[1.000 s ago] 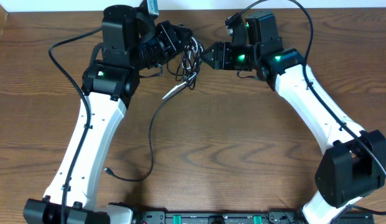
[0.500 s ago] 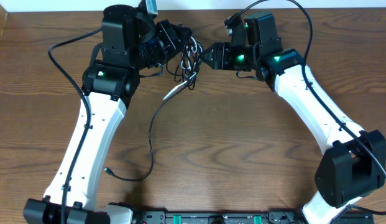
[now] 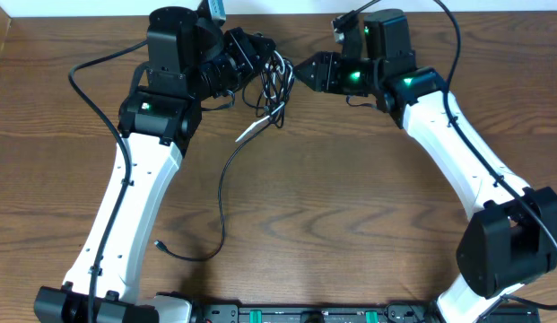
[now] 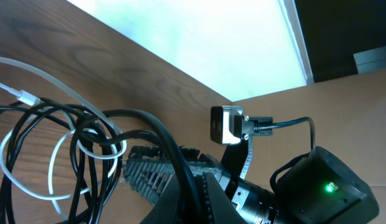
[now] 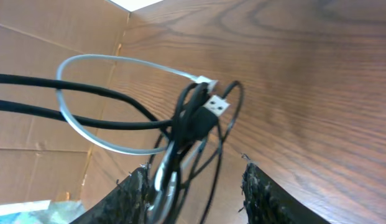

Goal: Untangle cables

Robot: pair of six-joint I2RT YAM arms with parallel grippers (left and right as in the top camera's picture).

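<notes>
The cables (image 3: 276,82) are a tangle of thin black cords and one white cord, hanging at the far middle of the table. My left gripper (image 3: 258,56) is shut on a black cord of the tangle (image 4: 188,186); the loops (image 4: 62,149) hang beside it. One long black cable (image 3: 219,193) trails to a plug near the front left (image 3: 157,244). The white cord's end (image 3: 251,132) hangs with the tangle. My right gripper (image 3: 302,72) is open just right of the tangle. In the right wrist view the cords (image 5: 194,118) run between its fingers (image 5: 196,202), close to the left finger.
The brown wooden table (image 3: 350,197) stretches in front of both arms. A white surface lies behind the table's far edge. The thick black arm cables (image 3: 94,63) loop beside the left arm and above the right arm (image 3: 444,36).
My right gripper has shifted slightly to the right and toward the far edge, still open beside the tangle. The left gripper and the cables have barely moved.
</notes>
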